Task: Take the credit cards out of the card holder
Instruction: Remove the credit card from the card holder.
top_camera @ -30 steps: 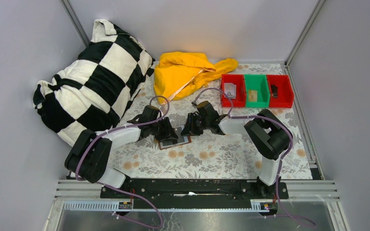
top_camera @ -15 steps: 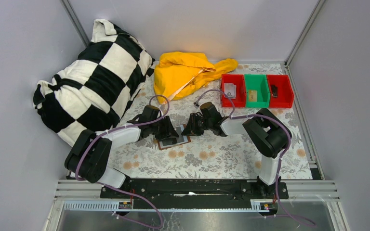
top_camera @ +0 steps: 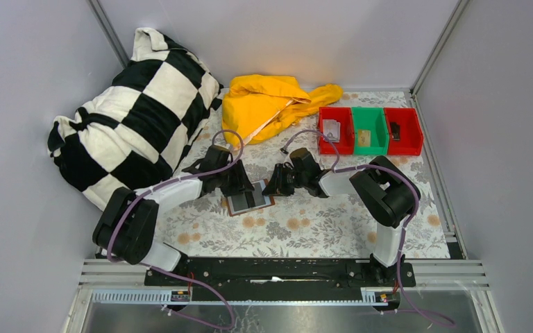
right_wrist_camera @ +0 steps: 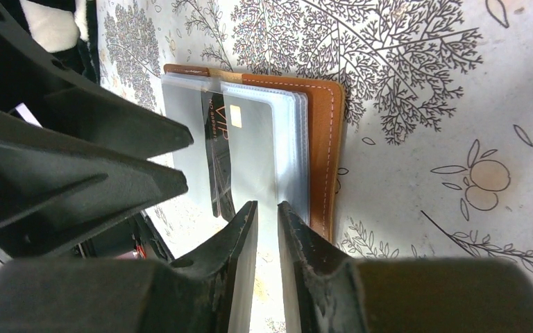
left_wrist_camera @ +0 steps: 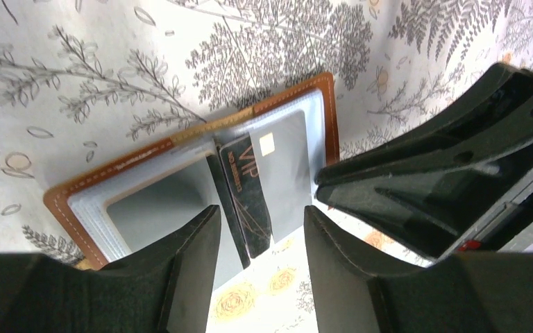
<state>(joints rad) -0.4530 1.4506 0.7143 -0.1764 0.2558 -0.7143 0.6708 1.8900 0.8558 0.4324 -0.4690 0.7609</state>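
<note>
The brown card holder (top_camera: 248,202) lies open on the flowered cloth between both arms, its grey pockets facing up (left_wrist_camera: 153,208). A dark credit card marked VIP (left_wrist_camera: 250,187) sticks partway out of a pocket toward the near side. My left gripper (left_wrist_camera: 262,229) straddles that card's free end, open, with a gap on each side of it. My right gripper (right_wrist_camera: 267,215) has its fingers almost together, pinching a clear pocket leaf at the card holder's edge (right_wrist_camera: 323,125). The same card (right_wrist_camera: 218,152) shows just left of those fingers.
A black-and-white checked pillow (top_camera: 132,118) fills the back left. A yellow cloth (top_camera: 271,104) lies at the back. Red (top_camera: 336,130), green (top_camera: 368,130) and red (top_camera: 402,130) bins stand at the back right with small items inside.
My left gripper has opened wider and drawn back slightly, uncovering more of the card holder. The right gripper's fingers have closed in. The card holder stays put.
</note>
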